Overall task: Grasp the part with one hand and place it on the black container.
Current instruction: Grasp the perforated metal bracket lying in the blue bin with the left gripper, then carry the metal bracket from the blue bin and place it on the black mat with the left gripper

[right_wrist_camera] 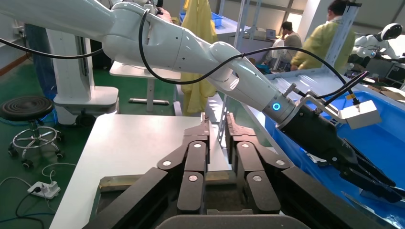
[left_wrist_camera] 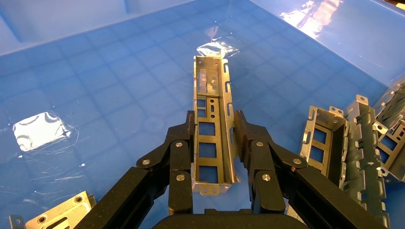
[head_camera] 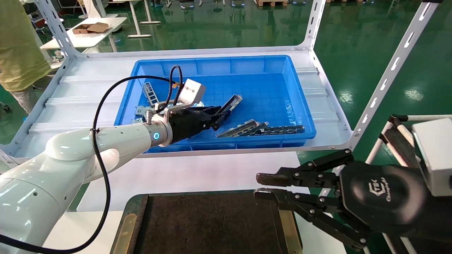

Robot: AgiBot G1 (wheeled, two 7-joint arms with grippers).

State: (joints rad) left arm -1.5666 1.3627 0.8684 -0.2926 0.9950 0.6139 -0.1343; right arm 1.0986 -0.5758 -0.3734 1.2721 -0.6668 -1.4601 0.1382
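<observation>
My left gripper (head_camera: 220, 118) reaches into the blue bin and is shut on the part (head_camera: 233, 101), a silvery ladder-like channel strip that sticks out forward and upward from the fingers. In the left wrist view the fingers (left_wrist_camera: 188, 131) press both side walls of the part (left_wrist_camera: 210, 90) near its close end, over the bin floor. The black container (head_camera: 212, 225) lies at the front, below the bin shelf. My right gripper (head_camera: 257, 187) hovers parked over the container's right edge, slightly open and empty; it also shows in the right wrist view (right_wrist_camera: 216, 125).
The blue bin (head_camera: 254, 67) sits on a white metal shelf with slanted posts (head_camera: 388, 74). More silvery strips (head_camera: 243, 127), a dark strip (head_camera: 282, 129) and plates (head_camera: 150, 92) lie in the bin. Further strips (left_wrist_camera: 344, 143) lie beside the held part. A person (head_camera: 17, 46) stands far left.
</observation>
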